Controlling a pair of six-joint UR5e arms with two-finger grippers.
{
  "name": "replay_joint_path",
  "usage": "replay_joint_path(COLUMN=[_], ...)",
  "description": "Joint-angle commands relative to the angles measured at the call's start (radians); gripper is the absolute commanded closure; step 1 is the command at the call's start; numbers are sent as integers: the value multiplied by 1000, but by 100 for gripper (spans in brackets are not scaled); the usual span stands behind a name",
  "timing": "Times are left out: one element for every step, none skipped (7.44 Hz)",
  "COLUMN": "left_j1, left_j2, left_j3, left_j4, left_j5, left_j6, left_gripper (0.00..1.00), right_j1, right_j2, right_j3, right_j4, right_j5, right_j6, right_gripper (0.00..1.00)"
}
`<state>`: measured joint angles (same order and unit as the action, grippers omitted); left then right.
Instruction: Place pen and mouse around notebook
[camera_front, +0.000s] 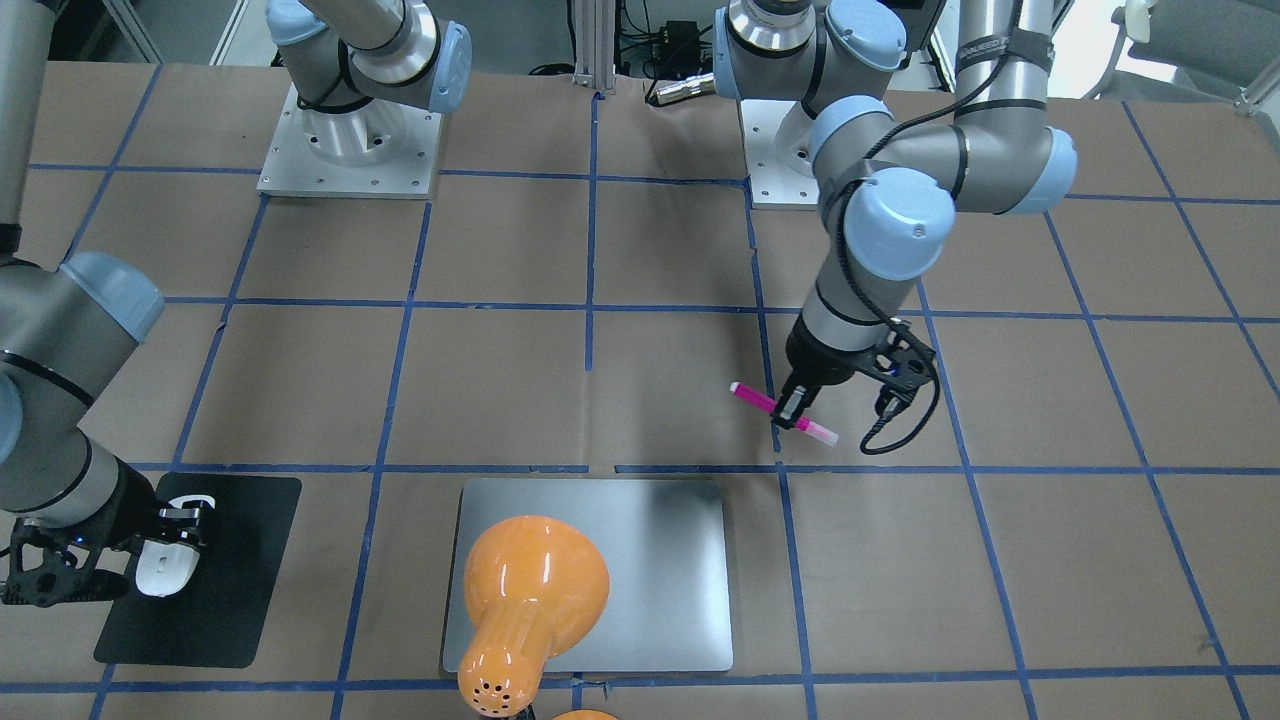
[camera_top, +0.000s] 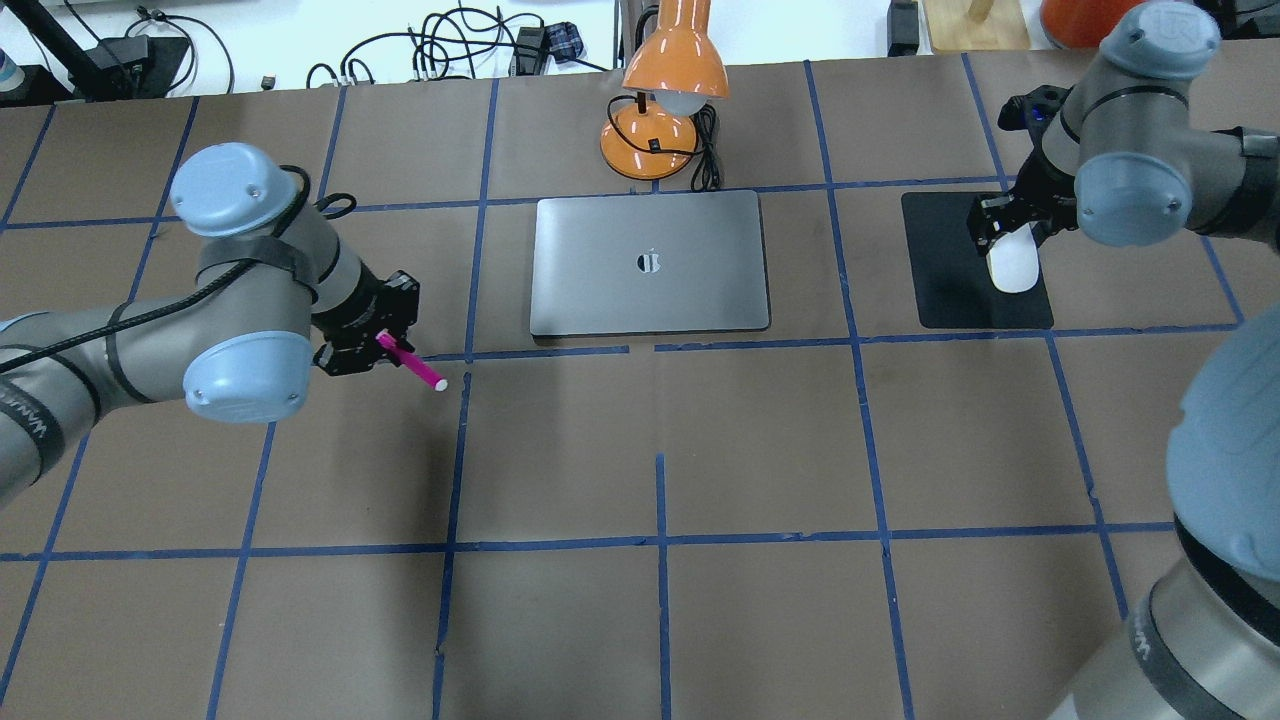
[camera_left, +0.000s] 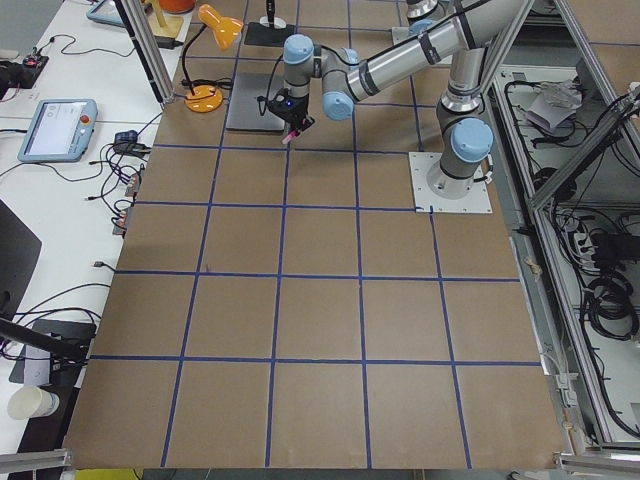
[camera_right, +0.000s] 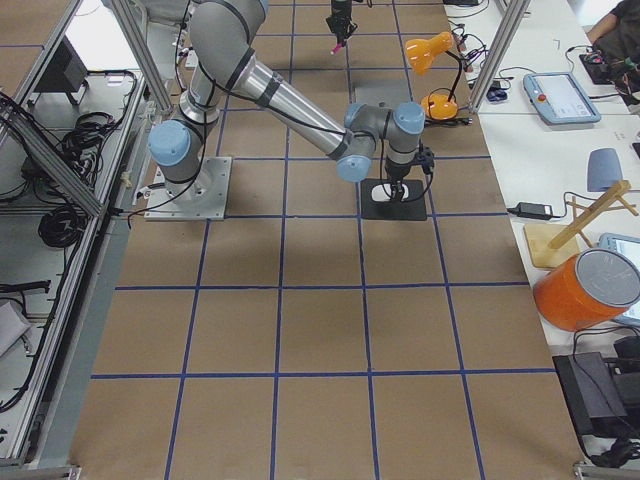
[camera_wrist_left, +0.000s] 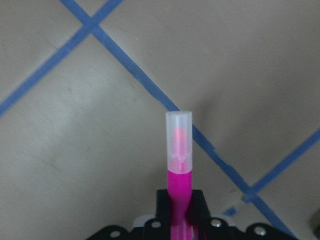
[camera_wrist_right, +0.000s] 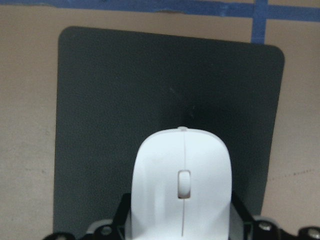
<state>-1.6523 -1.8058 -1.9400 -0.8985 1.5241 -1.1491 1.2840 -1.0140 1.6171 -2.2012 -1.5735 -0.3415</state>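
Notebook is laid flat at the far middle of the table, an orange lamp just behind it; neither item is judged placed yet. Mouse is clamped by the right gripper over the black mat, well to the notebook's right, and pen is pinched by the left gripper near its near-left corner. Bare table is left along both flanks and the near edge.

Orange lamp, black mat, blue-taped table
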Motion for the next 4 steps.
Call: replay_joint_path(left_j1=[-201,-254,-276,-291], left_j2=[-81,-113,-144,-159], left_j3=[53,59,68,61], left_j4=[9,18,77,79], left_j5=[-12,-6,-13,-12], left_j6=[-390,-487,-592,-662], left_gripper=[100,100,100,100], right_j1=[2,2,2,2], right_j2=[26,37,34,25], right_j3=[-6,-5,-6,-19], right_j4=[0,0,1,15], right_j5=[1,3,-8,-17], right_j6=[6,6,7,7], right_gripper=[37,0,0,0])
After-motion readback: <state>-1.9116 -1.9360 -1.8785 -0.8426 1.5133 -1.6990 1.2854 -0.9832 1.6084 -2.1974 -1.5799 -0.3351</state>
